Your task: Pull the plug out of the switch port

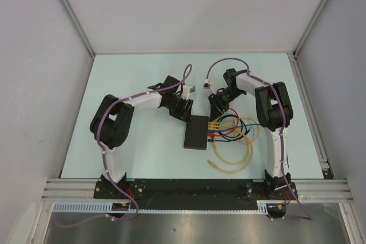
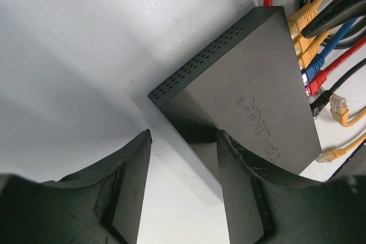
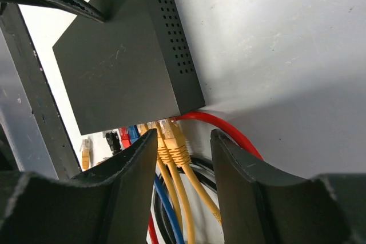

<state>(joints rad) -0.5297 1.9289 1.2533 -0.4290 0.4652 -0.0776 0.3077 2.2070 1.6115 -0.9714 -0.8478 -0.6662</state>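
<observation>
The switch point(image 1: 196, 132) is a flat black box lying on the table between my two grippers. Along its right edge, yellow plugs point(image 1: 213, 124) and blue, red and black ones sit in its ports. My left gripper point(image 1: 183, 110) is open just off the switch's far left corner; in the left wrist view, one finger point(image 2: 246, 192) overlaps the corner of the switch point(image 2: 246, 84). My right gripper point(image 3: 184, 134) is open and straddles the yellow plugs point(image 3: 176, 144) at the end of the switch point(image 3: 120, 67), without closing on them.
Loose cables in yellow point(image 1: 231, 157), blue, red point(image 3: 231, 130) and black coil on the table right of the switch. Two unplugged yellow connectors point(image 2: 340, 107) lie beside it. Grey walls and an aluminium frame enclose the table.
</observation>
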